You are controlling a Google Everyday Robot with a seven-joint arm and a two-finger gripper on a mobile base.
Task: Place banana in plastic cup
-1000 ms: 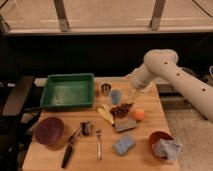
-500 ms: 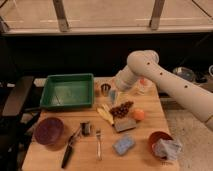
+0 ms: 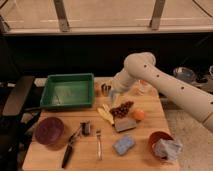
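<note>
Tool [image 3: 116, 91] at the end of the white arm [image 3: 150, 75], well above the rear middle of the counter [image 3: 145, 160], just right of the metal cup [image 3: 105, 89]; whether it is open or closed cannot be told. The plastic cup [image 3: 114, 98] lies directly beneath it, largely hidden. The banana [image 3: 105, 115] lies flat on the counter in front of the cups, apart from the tool, just left of the grape bunch [image 3: 122, 108]. An orange [image 3: 138, 115] sits to the right of the grapes; a green tray [image 3: 67, 91] stands at rear left.
</note>
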